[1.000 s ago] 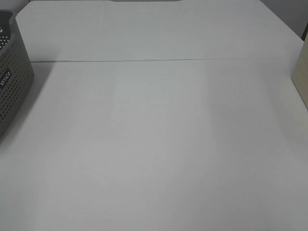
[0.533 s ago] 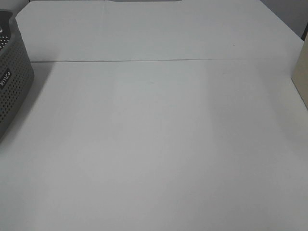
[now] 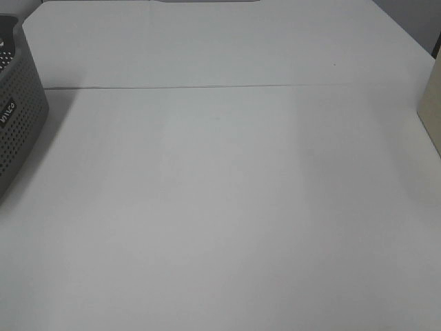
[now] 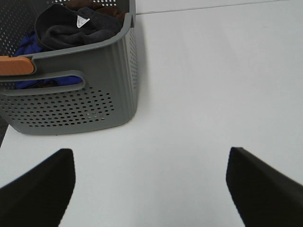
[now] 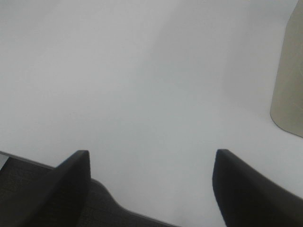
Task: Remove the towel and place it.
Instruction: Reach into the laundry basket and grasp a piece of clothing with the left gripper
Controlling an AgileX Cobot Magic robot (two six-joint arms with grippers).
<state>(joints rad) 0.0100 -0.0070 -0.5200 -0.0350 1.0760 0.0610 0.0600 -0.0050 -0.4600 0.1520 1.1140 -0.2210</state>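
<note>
The grey perforated basket [image 4: 94, 101] stands on the white table at the far left of the exterior high view [image 3: 17, 117]. In it lies the towel [image 4: 71, 30], a dark, bunched cloth with a small white tag, on top of a blue cloth [image 4: 28, 45]. My left gripper [image 4: 149, 156] is open and empty, well above the table, a short way in front of the basket. My right gripper [image 5: 151, 153] is open and empty over the table near its edge. Neither gripper shows in the exterior high view.
An orange handle grip [image 4: 16, 65] sits on the basket's rim. A beige object stands at the table's right edge [image 3: 433, 103] and also shows in the right wrist view [image 5: 289, 80]. A seam [image 3: 207, 87] runs across the table. Dark floor [image 5: 47, 198] lies past the table edge.
</note>
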